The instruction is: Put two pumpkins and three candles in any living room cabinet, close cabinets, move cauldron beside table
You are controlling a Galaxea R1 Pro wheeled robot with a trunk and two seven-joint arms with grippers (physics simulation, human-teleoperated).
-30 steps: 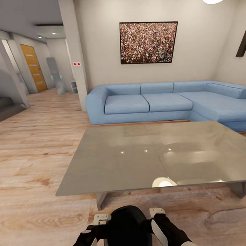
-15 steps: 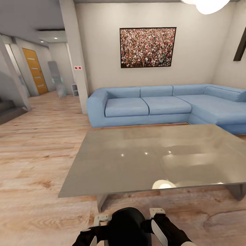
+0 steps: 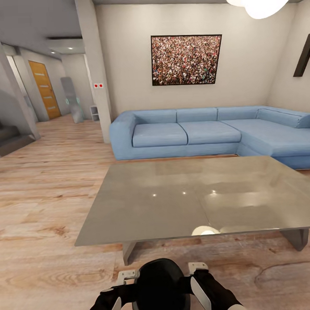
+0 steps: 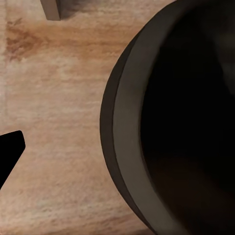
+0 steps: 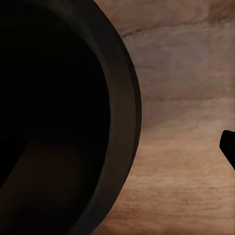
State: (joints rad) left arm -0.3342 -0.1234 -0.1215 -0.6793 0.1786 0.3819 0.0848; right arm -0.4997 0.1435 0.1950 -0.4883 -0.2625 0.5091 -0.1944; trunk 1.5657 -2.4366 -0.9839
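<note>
A black round cauldron (image 3: 160,284) hangs just in front of my trunk, above the wood floor. My left gripper (image 3: 126,276) and right gripper (image 3: 198,267) hold its rim on opposite sides. Looking along the left wrist, the cauldron's thick dark rim (image 4: 128,142) runs between the fingers, with one black fingertip (image 4: 9,149) outside the wall. The right wrist view mirrors this, with the rim (image 5: 128,98) and one fingertip (image 5: 229,144). The other finger of each hand is lost in the dark bowl. A low grey glossy table (image 3: 174,199) stands right ahead. The pumpkins and the cabinet are out of view.
A blue corner sofa (image 3: 194,131) sits behind the table under a framed picture (image 3: 186,59). A white pillar (image 3: 96,67) stands to the left, with a hallway, an orange door (image 3: 43,87) and stairs (image 3: 7,138) beyond. One table leg (image 4: 51,9) is close by.
The whole picture has shifted slightly as the camera moved, and the table sits a little lower in view. The cauldron and both grippers keep their place before me.
</note>
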